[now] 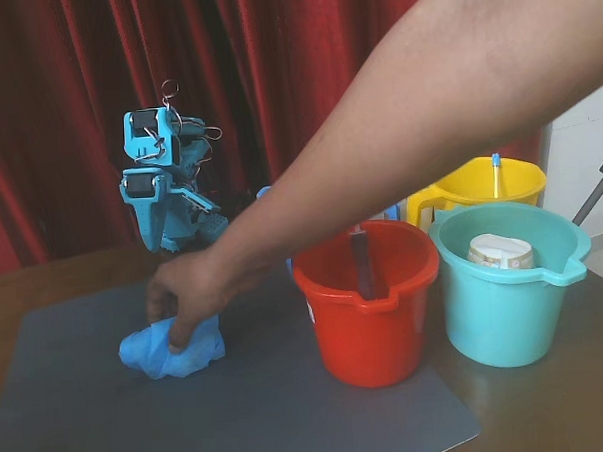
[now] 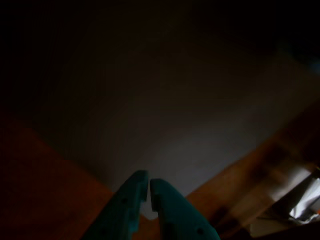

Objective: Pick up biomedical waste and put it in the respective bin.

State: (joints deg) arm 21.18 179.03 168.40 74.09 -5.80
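So the robot isn't really doing anything yet. In the fixed view a person's hand [image 1: 185, 301] is reaching in from the upper right and pressing down on a crumpled blue glove [image 1: 172, 350], sitting lower left on the grey mat [image 1: 290, 417]. That's the waste item, and it's well apart from the buckets. The arm [image 1: 164, 182] is folded up behind it in the upper left, right in front of the red curtain [image 1: 56, 107].

The wrist view is super dark, but the teal gripper [image 2: 149, 184] pokes up from the bottom edge with its jaws nearly together, just a thin slit between them and nothing inside.

For doing this step well, the arm should probably just sit tight until the hand clears out, then open wide before dropping on the glove. It's soft and lumpy, so grabbing the tallest bunched part looks like the safest bet.

The fixed view has what the wrist cam misses: the red bucket [image 1: 370, 303], teal bucket [image 1: 509, 287] and yellow bucket [image 1: 480, 186] lined up on the right, plus the glove itself. The wrist cam alone shows the jaw gap.
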